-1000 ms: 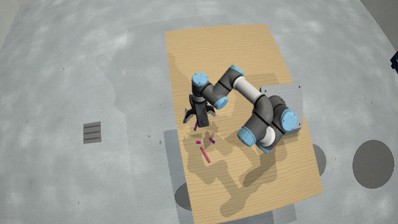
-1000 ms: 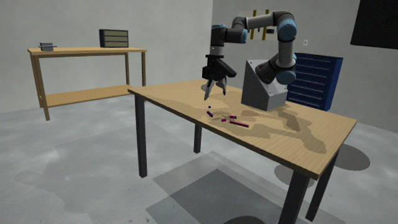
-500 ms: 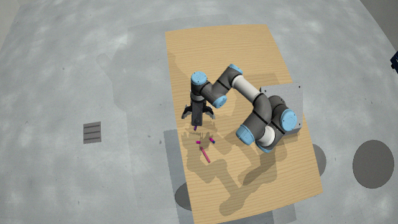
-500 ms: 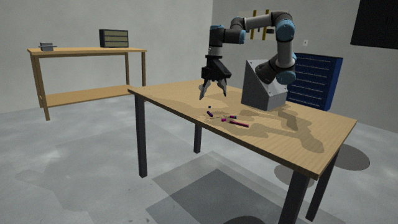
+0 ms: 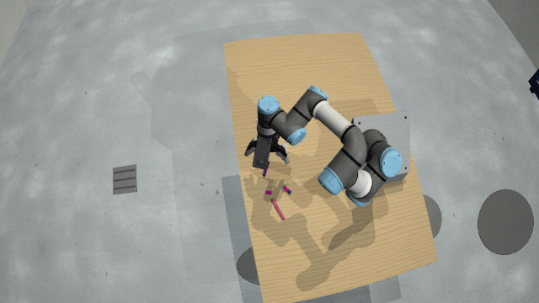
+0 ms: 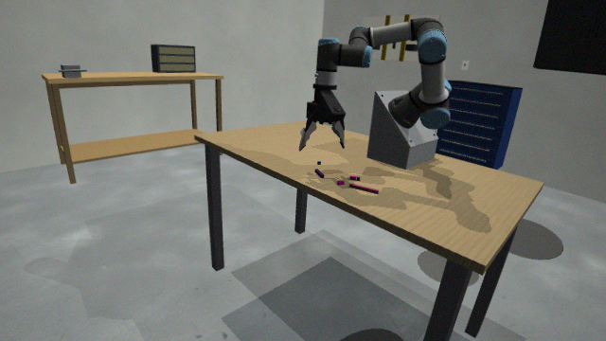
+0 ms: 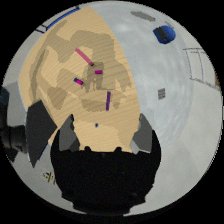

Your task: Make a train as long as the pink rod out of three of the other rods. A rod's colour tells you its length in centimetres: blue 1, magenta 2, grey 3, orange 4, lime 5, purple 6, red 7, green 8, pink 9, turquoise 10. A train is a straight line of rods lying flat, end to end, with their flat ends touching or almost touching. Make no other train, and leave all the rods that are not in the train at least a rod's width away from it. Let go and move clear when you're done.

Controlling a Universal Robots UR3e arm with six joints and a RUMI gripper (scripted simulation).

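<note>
Pink and straight, the nine-centimetre rod point(image 5: 278, 209) point(image 6: 364, 188) point(image 7: 84, 57) lies flat nearest to us in the exterior view, inside the front long edge of the wooden bench point(image 5: 316, 55) point(image 6: 492, 213) point(image 7: 45, 75), well apart from its near corner. We judge that it stays outside as the measure for the train.

Just beyond its end towards the left corner, we see the short magenta rod point(image 5: 269, 192) point(image 6: 341, 182) point(image 7: 98, 72), alone. Farther from the front edge lies the other magenta rod point(image 5: 285, 188) point(image 6: 353, 178) point(image 7: 79, 82), with a blue rod point(image 5: 289, 192) point(image 6: 358, 179) point(image 7: 75, 80) in line at its end, touching or almost. We think this pair makes three, so the purple rod point(image 5: 266, 169) point(image 6: 319, 173) point(image 7: 108, 101), which lies towards the left corner, can complete nine.

Beyond it sits a small blue cube point(image 6: 319, 163) point(image 7: 96, 125), probably a spare. Above, we have the gripper point(image 5: 267, 158) point(image 6: 322, 149) point(image 7: 106, 114) released, its grey tapered fingers spread wide with nothing between, perhaps to go down around the purple rod. Smooth rod faces look square-edged against the striped grain, and behind stands the sloped metal pedestal point(image 5: 402, 135) point(image 6: 421, 153).
</note>
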